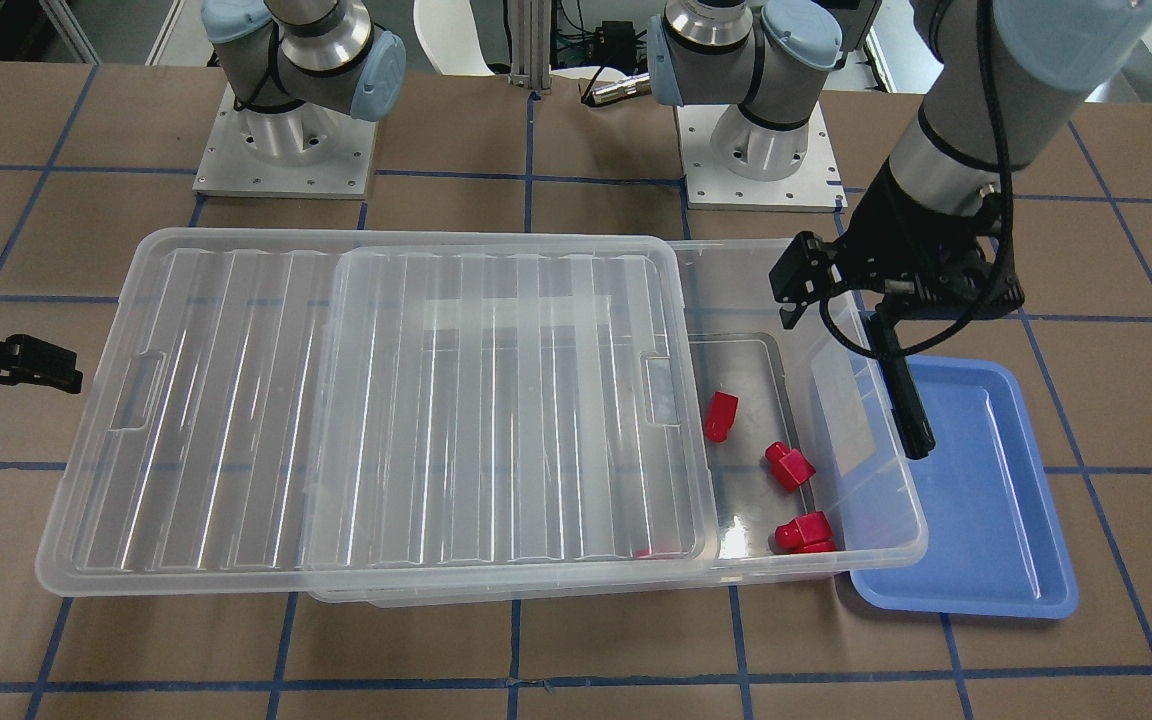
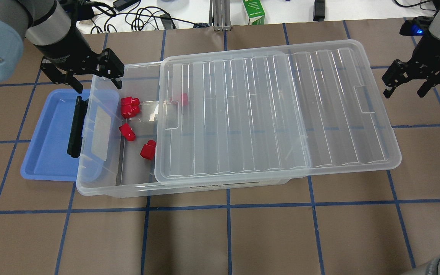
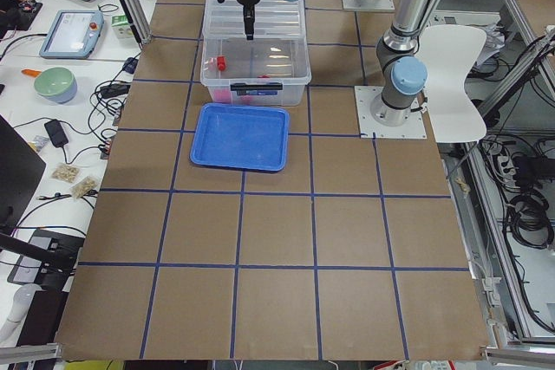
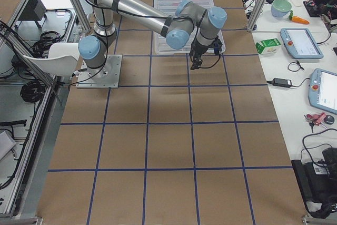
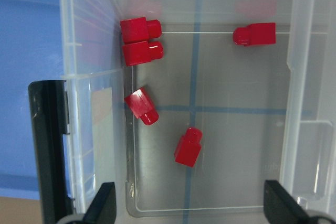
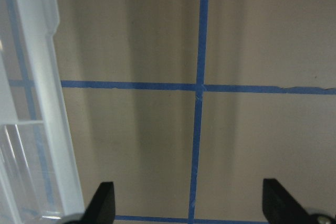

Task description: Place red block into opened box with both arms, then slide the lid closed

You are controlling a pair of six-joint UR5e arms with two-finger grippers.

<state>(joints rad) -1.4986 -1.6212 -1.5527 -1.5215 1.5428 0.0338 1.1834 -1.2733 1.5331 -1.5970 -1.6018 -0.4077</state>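
Note:
Several red blocks [image 5: 142, 38] lie loose on the floor of the clear box [image 2: 101, 189], at its uncovered left end. One more red block [image 2: 182, 99] shows through the ribbed clear lid [image 2: 273, 114]. The lid rests on the box, shifted toward my right, and overhangs that end. My left gripper [image 2: 90, 78] hangs open above the box's open end with nothing between its fingers; the left wrist view looks straight down on the blocks. My right gripper [image 2: 407, 82] is open and empty over bare table, just beyond the lid's far end.
A shallow blue tray [image 2: 48, 141] sits against the box's left end, beside the box's black latch handle [image 2: 75, 126]. A green carton [image 2: 253, 11] and cables lie past the table's far edge. The two arm bases [image 1: 281, 150] stand behind the box.

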